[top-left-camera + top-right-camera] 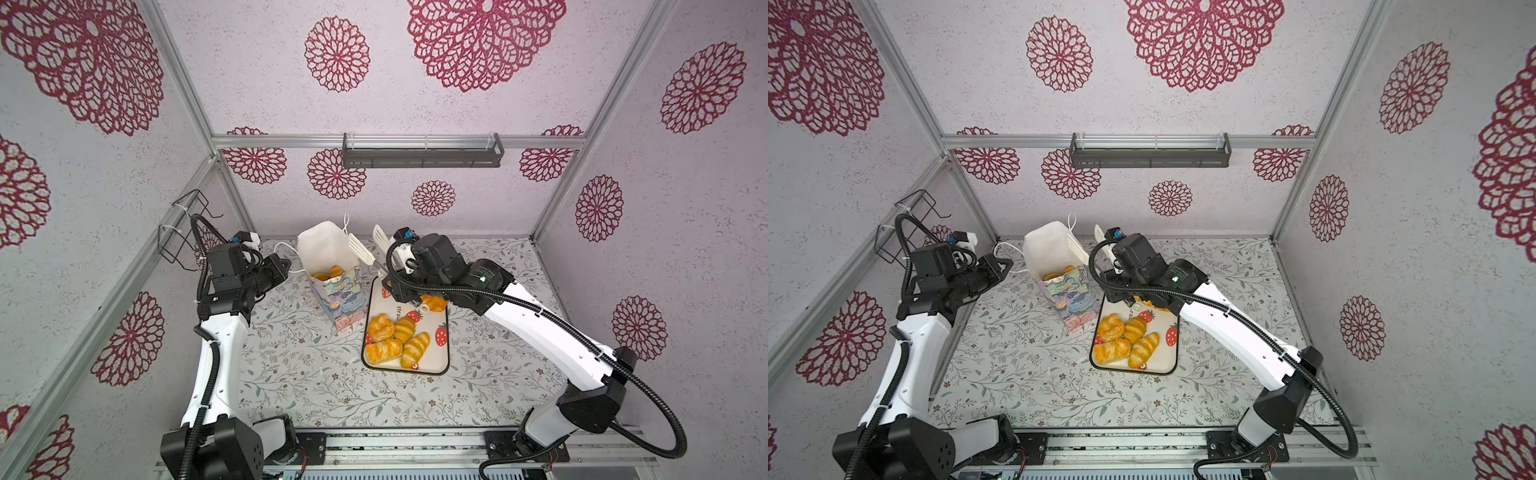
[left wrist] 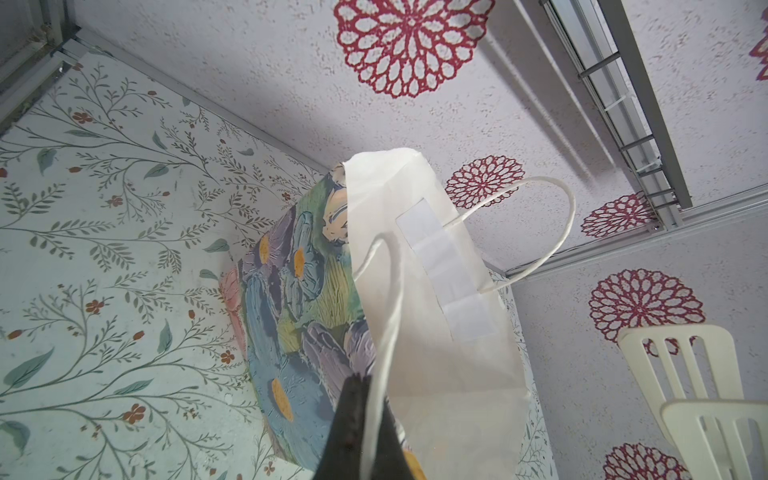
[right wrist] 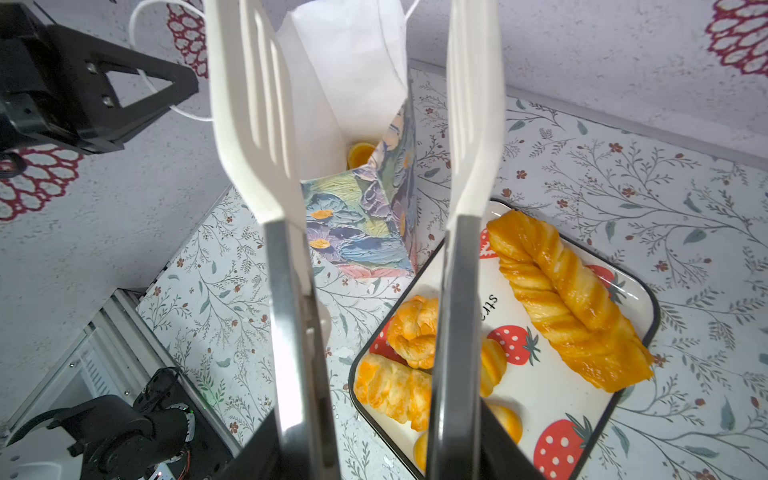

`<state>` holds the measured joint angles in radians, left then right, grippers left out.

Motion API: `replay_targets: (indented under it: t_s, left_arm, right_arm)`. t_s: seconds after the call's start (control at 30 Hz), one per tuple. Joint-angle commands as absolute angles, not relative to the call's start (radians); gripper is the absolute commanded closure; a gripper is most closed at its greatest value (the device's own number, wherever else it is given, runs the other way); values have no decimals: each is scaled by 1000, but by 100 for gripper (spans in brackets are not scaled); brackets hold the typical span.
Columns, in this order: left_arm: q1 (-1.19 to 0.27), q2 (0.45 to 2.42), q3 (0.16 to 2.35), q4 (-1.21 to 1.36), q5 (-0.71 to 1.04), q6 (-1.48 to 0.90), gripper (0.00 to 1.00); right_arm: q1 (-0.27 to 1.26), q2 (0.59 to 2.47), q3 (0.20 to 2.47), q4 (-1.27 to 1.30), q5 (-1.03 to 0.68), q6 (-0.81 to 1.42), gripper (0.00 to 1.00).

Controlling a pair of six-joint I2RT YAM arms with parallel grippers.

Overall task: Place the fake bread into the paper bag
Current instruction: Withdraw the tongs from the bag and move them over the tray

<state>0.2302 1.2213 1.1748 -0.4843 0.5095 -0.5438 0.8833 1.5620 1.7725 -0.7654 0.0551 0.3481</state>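
Light is bright, even and diffuse. Shadows lie soft and close under the bread (image 1: 390,340) on the tray (image 1: 441,365) ahead of the right gripper (image 3: 374,453). The loaf (image 3: 569,299) beside it gleams with glare, and the bag's (image 3: 353,62) white inside nearly washes out. The tongs (image 3: 257,124) and the cord (image 2: 388,316) in the left gripper (image 2: 370,432) blur near the lens. In both top views the posts (image 1: 615,104) splay at the edges.

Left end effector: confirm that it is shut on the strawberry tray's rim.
Not right. The left end effector is shut on the white cord handle of the paper bag, as the left wrist view shows.
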Motion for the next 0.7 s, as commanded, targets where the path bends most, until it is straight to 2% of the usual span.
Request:
replay_targets:
  t_s: [0.0, 0.33, 0.67]
  left_arm:
    - [240, 1202, 1161, -469, 507, -543, 100]
    - [241, 1202, 1163, -470, 506, -542, 100]
    - [239, 1204, 1161, -470, 509, -543, 100]
  right_arm:
    - [849, 1497, 1740, -746, 92, 328, 48]
    - [770, 1443, 1594, -767, 109, 311, 48]
    - [768, 1479, 1520, -840, 185, 244, 48]
